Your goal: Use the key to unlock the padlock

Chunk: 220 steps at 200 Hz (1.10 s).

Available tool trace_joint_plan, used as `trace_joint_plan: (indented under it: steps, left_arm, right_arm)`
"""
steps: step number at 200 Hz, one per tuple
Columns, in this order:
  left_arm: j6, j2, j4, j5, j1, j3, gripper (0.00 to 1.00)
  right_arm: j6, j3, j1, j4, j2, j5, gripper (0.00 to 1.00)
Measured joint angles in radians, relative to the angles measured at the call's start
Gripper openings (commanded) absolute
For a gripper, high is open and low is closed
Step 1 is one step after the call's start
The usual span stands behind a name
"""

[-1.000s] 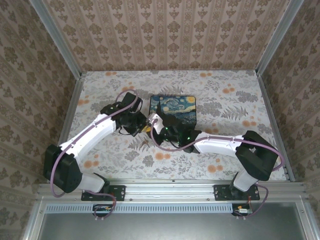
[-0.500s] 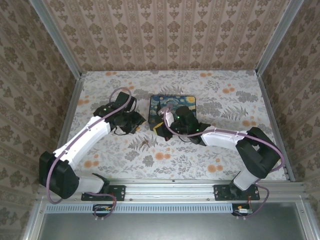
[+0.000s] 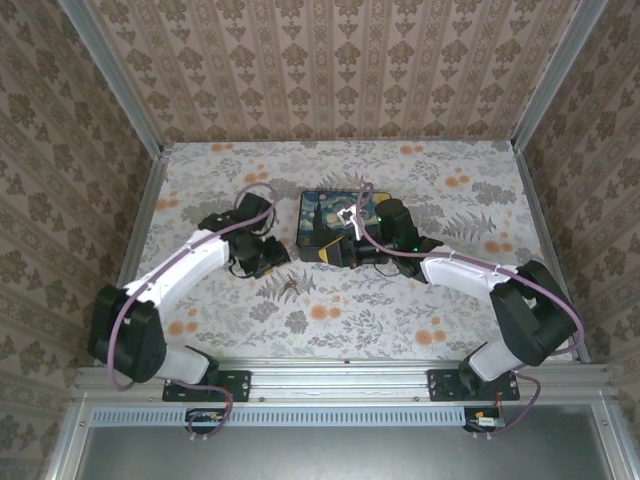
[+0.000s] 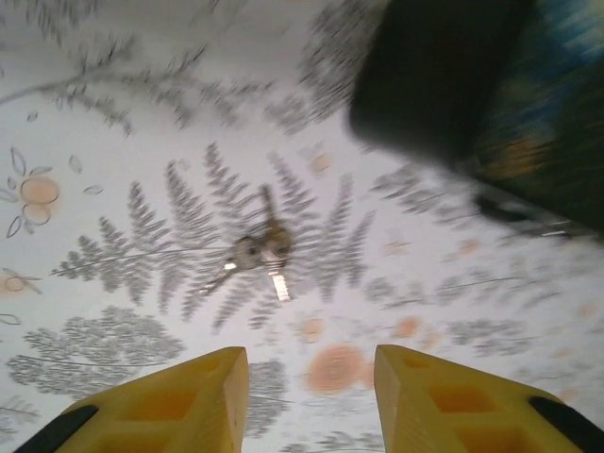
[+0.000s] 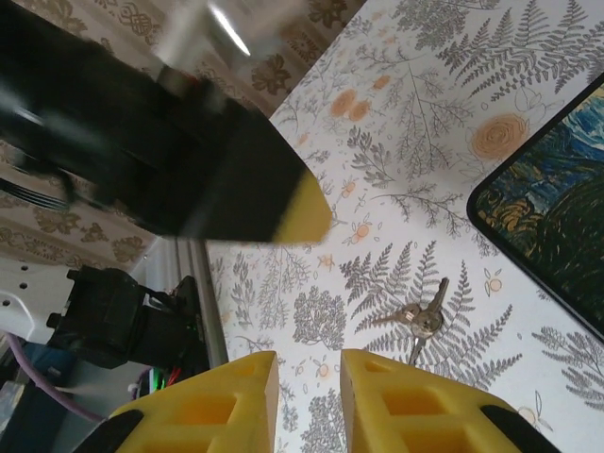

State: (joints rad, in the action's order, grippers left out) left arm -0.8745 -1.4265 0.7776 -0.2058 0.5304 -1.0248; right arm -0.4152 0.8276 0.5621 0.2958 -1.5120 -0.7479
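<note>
Progress looks slight. Left gripper, just left of the painted box, hangs open and empty. The key lies loose on the table off the box's near-left corner. Right gripper, at that corner, stands slightly parted, holding nothing; pickup and unlocking are yet to do.

This is a robot test cell in a lab, not a lived-in room. Upright panels papered in beige damask stand inside bare aluminium framing, closing off a surface covered in fern-and-flower print. The white left arm and right arm are bolted to a metal rail along the near edge, trailing loose purple cables.
</note>
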Motion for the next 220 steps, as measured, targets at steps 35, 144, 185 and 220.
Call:
trace_joint_plan:
  steps: [35,144,185,220]
  left_arm:
    - [0.048,-0.148,-0.054,0.001,0.035,0.036,0.39]
    - [0.131,-0.354,-0.145,0.066,0.059,-0.052,0.23]
    - [0.115,-0.354,-0.140,0.148,0.102,-0.049,0.15]
    - [0.084,-0.344,-0.149,0.180,0.114,-0.038,0.05]
  right_arm:
    - [0.004,0.002,0.002,-0.045,0.024,0.019,0.25]
    - [0.016,-0.010,0.017,-0.097,0.092,0.063,0.25]
    - [0.027,-0.010,0.017,-0.113,0.092,0.072,0.25]
    - [0.028,-0.010,0.017,-0.122,0.093,0.087,0.25]
